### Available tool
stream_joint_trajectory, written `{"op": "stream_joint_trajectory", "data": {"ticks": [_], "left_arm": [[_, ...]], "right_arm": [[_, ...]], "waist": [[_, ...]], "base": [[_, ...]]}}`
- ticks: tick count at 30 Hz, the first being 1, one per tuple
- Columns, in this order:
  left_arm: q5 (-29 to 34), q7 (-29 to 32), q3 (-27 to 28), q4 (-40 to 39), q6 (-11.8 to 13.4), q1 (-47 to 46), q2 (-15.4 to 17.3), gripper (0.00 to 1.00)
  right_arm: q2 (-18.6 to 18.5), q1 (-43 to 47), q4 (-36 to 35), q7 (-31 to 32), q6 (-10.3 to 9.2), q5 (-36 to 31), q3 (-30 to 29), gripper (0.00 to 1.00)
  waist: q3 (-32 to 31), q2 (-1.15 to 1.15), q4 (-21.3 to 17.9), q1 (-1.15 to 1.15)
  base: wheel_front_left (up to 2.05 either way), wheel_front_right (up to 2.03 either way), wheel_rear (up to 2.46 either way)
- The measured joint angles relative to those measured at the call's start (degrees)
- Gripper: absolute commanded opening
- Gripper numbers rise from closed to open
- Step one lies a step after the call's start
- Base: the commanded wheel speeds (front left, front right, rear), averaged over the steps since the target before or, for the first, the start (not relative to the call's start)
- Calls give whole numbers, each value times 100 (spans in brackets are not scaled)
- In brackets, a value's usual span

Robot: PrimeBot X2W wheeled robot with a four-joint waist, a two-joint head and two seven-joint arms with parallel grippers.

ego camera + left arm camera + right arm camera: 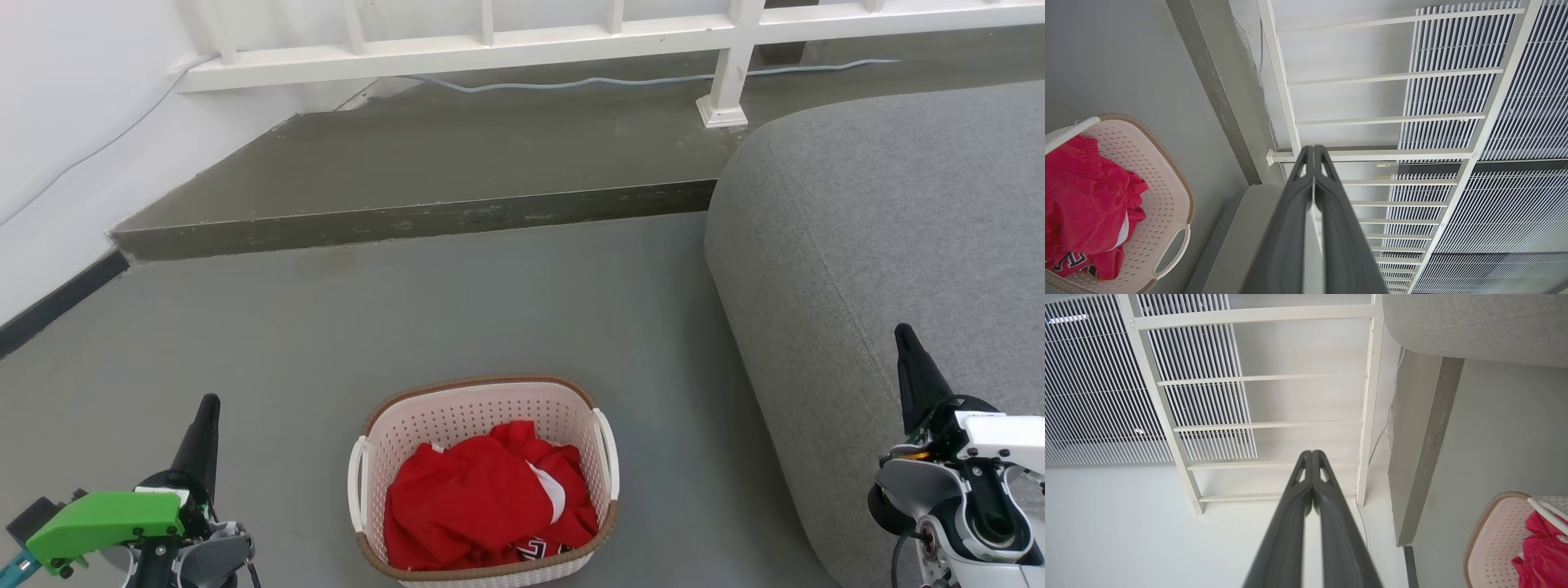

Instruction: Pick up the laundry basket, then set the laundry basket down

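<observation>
The grey floor [522, 294] bears the laundry basket [482, 380], which stands between the left gripper [210, 403] and the right gripper [904, 335]. A grey sofa [882, 229] rests beside the right gripper.

Thing: you have the laundry basket [469, 412], small and rounded-rectangular, with cream-white perforated plastic walls.
Rim [482, 380]: a brown woven-look band runs round the top, and a matching band wraps the base.
Handles [606, 453]: two white loops, one on each side, left and right as you face it.
Pose: upright, open top up, standing flat on the grey floor [490, 302].
Contents: a crumpled red garment [482, 498] with a white patch lies in the bottom, below the rim.
Place: low and central in your head view.
</observation>
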Motion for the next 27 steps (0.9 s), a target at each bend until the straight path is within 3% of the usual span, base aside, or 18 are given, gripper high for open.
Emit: {"op": "stream_joint_trajectory", "data": {"ticks": [27], "left_arm": [[0, 0, 0, 0, 0, 0, -1, 0]], "right_arm": [[15, -5, 15, 26, 0, 0, -18, 0]], "waist": [[0, 0, -1, 0]], "base": [[0, 0, 0]]}}
